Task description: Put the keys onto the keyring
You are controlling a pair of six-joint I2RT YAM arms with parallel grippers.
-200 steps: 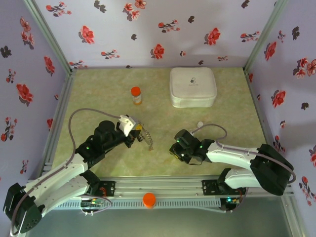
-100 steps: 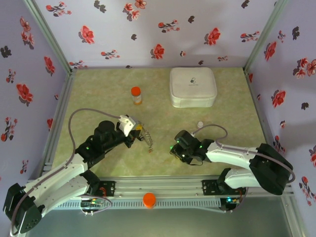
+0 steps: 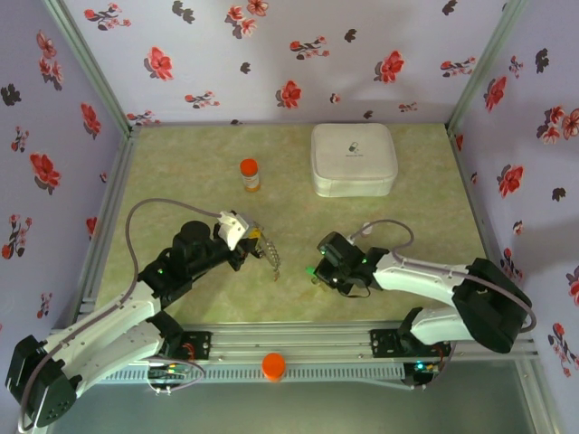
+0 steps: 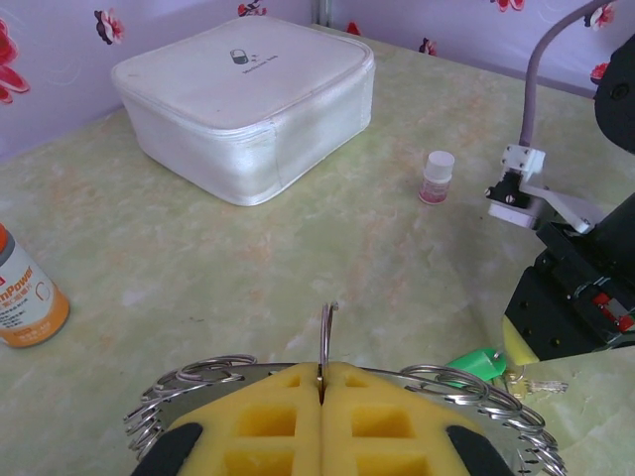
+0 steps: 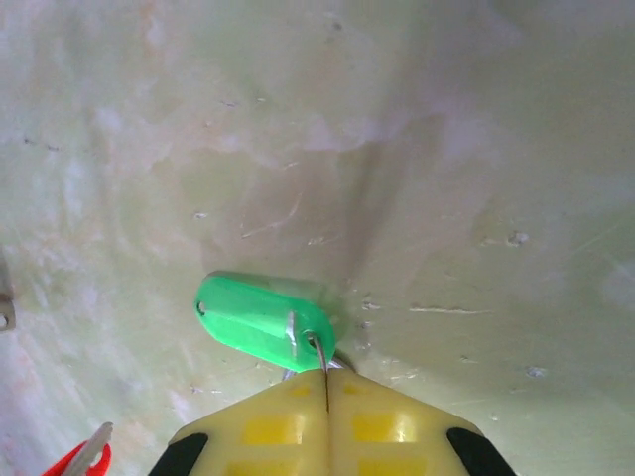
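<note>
Table [image 3: 181, 172]: looked green and marbled.
Left claw [image 4: 322, 382]: squeezed shut on the keyring [image 4: 198, 375].
Right claw [image 5: 327, 385]: squeezed shut on the green key [image 5: 260, 319], by its little loop.
Way to go: ring lay left of the key, near, not touching.

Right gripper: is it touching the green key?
Touching. Right wrist view: the right gripper has its yellow pads shut on the thin metal loop of the green key, whose plastic head sits just ahead of the tips.
</note>
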